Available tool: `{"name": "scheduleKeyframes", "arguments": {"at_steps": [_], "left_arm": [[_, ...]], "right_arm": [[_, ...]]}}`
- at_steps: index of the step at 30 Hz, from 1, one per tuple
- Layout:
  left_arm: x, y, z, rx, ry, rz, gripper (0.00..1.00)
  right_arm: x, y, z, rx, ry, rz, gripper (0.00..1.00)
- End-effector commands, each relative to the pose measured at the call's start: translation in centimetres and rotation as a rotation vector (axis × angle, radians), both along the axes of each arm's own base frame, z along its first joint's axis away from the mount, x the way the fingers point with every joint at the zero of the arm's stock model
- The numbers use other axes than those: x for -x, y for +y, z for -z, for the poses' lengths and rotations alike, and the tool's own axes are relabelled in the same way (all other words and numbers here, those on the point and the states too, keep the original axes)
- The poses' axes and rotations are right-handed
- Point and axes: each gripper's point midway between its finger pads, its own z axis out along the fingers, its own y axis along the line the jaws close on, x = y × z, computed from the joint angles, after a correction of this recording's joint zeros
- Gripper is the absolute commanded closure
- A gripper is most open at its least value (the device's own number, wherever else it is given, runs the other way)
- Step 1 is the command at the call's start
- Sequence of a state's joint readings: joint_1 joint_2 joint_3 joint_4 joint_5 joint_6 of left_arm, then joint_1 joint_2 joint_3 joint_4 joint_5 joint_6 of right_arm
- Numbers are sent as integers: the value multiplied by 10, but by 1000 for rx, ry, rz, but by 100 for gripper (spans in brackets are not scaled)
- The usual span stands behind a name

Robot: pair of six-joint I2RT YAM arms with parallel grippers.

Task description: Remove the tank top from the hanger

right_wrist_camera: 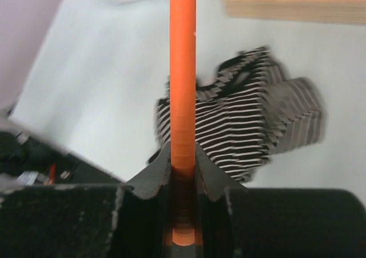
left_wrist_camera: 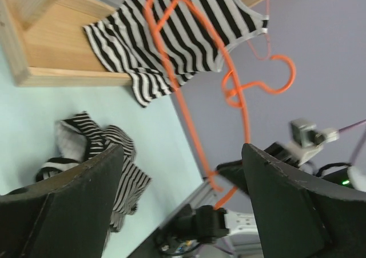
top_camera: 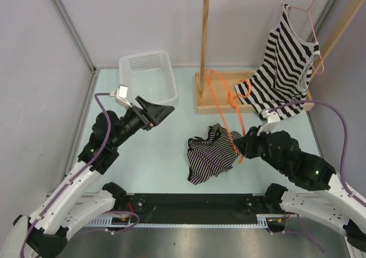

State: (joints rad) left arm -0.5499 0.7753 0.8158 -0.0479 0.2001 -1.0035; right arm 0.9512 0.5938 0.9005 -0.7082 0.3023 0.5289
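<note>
Right tool [right_wrist_camera: 183,155] tight on orange hanger [right_wrist_camera: 183,69]; left tool [left_wrist_camera: 182,155] agape, empty, beside basket rim [top_camera: 172,82]

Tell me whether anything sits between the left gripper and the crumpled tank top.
Nothing visible does: only table lies between the left gripper and the tank top. The orange hanger, in the right gripper, stands beyond it.

A white mesh basket [top_camera: 146,60] sits toward the back left of the pale green table [top_camera: 154,161], well apart from a wooden rack [top_camera: 204,35] at the back right, which has a flat base, an upright post and a top rail. Below that rail a thin pink hanger [top_camera: 313,32] carries a black-and-white striped top [top_camera: 283,63] – its hem drapes over the rack's base. Grey walls close in the table – a metal strip [top_camera: 200,243] runs along its near edge
</note>
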Motion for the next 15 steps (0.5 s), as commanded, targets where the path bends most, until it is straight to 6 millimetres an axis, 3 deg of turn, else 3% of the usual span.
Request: {"name": "scheduleKeyframes", "arguments": {"at_steps": [1, 2, 4, 5, 6, 7, 8, 10, 11, 14, 15], "left_arm": [[1, 22, -1, -136, -90, -80, 11], [2, 22, 0, -139, -91, -75, 11], [3, 20, 5, -145, -84, -60, 11], [3, 19, 5, -145, -81, -52, 11], [4, 15, 8, -145, -71, -32, 11], [4, 13, 11, -147, -62, -22, 12], [5, 12, 12, -146, -56, -13, 12], [8, 7, 15, -143, -43, 21, 12], [10, 6, 15, -140, -44, 33, 12], [16, 4, 17, -125, -46, 57, 13], [18, 5, 17, -120, -47, 58, 13]], "right_arm": [[-33, -61, -18, 193, -51, 315, 100], [-42, -70, -34, 226, -92, 339, 100], [-59, -65, -45, 276, -107, 319, 100], [-75, -73, -69, 270, -163, 356, 100], [-84, -73, -79, 258, -184, 357, 100], [-95, -57, -81, 238, -176, 288, 100], [-112, -69, -109, 188, -224, 338, 100], [-135, -54, -118, 155, -218, 270, 100], [-142, -51, -144, 113, -275, 268, 100], [-170, -37, -165, 67, -327, 230, 100], [-174, -37, -187, 34, -364, 225, 100]]}}
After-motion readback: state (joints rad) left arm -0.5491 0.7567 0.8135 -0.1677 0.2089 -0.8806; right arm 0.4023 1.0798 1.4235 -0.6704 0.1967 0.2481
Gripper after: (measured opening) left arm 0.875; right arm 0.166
